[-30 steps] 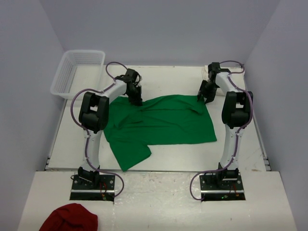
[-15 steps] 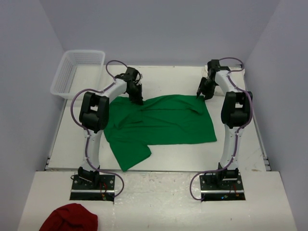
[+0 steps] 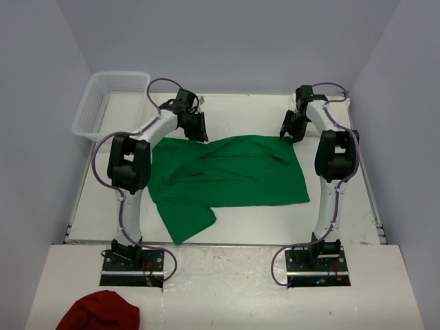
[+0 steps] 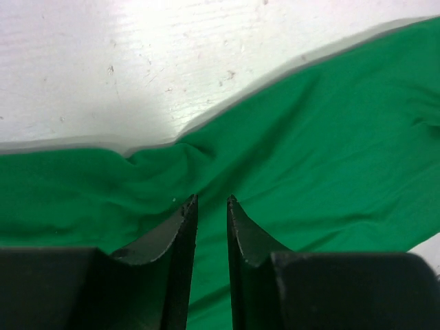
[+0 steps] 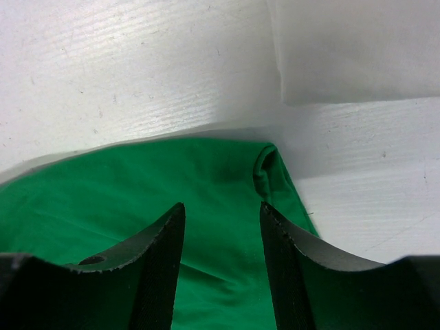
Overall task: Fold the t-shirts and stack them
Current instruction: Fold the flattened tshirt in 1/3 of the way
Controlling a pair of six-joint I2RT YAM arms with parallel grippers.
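The bright green t-shirt [image 3: 227,172] lies spread on the white table, one sleeve pointing toward the near left. My left gripper [image 3: 199,130] hovers at its far left edge. In the left wrist view its fingertips stand a narrow gap apart [image 4: 212,199] above a bunched ridge of green cloth [image 4: 309,158], with nothing between them. My right gripper [image 3: 289,133] is at the far right corner, open [image 5: 222,206] over the green fabric [image 5: 137,192] and its curled corner. A pale flat straight-edged piece [image 5: 357,48] lies just beyond; I cannot tell if it is the cream-white t-shirt.
A white plastic basket [image 3: 110,96] sits at the far left corner of the table. A dark red cloth [image 3: 100,311] lies on the near ledge by the left arm's base. Grey walls close in on three sides.
My left gripper has opened a little, let go of the shirt's far edge and drawn back toward the far side. The right gripper has shifted slightly backward and stays open.
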